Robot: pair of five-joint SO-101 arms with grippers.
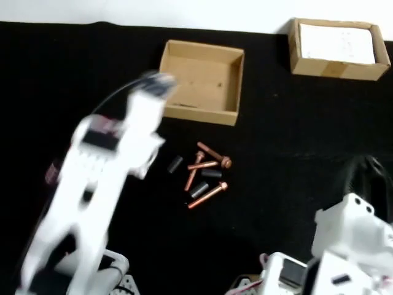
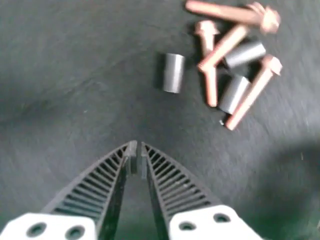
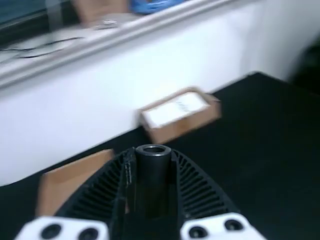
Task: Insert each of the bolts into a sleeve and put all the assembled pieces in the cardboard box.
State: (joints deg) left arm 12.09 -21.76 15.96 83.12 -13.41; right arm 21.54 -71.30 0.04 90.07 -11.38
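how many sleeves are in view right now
4. One sleeve lies apart beside the bolts; two more lie among them on the table. The fourth is held in the right gripper. None seems hidden.

Matte black tabletop [image 1: 55, 80], plain white wall [image 3: 165, 75] rising behind its far edge, pale ledge [image 3: 75, 47] running along above the wall, blurred clutter on it, blue object [image 3: 152, 5] among it

The left arm [image 1: 92, 184] and right arm [image 1: 347, 239] are white and blocky. The left gripper [image 2: 136, 150] has black ribbed fingers [image 2: 102, 187] on white ends with holes.
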